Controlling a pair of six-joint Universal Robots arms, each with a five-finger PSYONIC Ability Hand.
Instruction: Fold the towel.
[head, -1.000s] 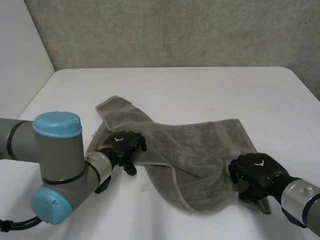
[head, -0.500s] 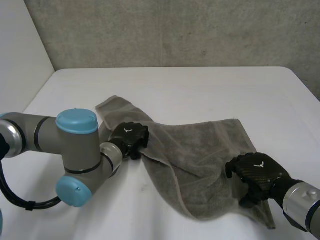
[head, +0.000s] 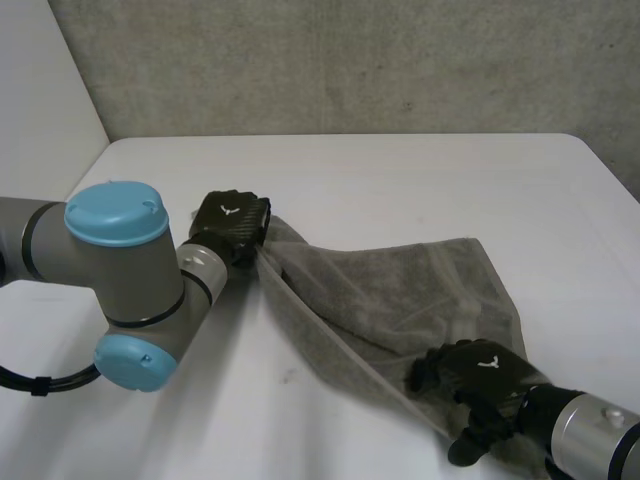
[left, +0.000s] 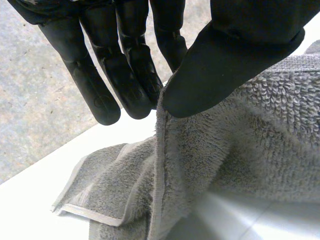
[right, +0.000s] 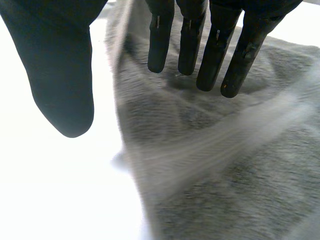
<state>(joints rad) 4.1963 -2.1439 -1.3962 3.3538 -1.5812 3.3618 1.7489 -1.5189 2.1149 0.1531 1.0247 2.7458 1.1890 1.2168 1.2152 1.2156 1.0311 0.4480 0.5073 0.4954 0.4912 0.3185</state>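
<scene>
Nearest the camera, the right hand (head: 480, 374) rests on the towel's (head: 400, 285) near right corner. In its wrist view the fingers (right: 160, 42) reach out nearly straight over the grey pile and the thumb (right: 65, 80) stands well apart from them above bare table, so this hand is open and grasps nothing; I cannot tell whether the fingertips touch the cloth. The towel lies rumpled on the white table (head: 420, 170), spread wide toward its right side and narrowing toward its far left end. One hemmed edge runs in a straight, taut line from under the right hand up to the left hand (head: 232, 220). That hand is at the towel's far left end, closed on the cloth: its wrist view shows the thumb (left: 225, 65) pressing the hem (left: 161, 165) against the fingers (left: 131, 75), with the cloth hanging below the pinch, clear of the table there. Just past those fingertips a loose fold of towel lies flat on the table. The left arm (head: 120, 270) bends in beside the towel's left side. Beyond the towel the table ends at a grey wall (head: 350, 60).
</scene>
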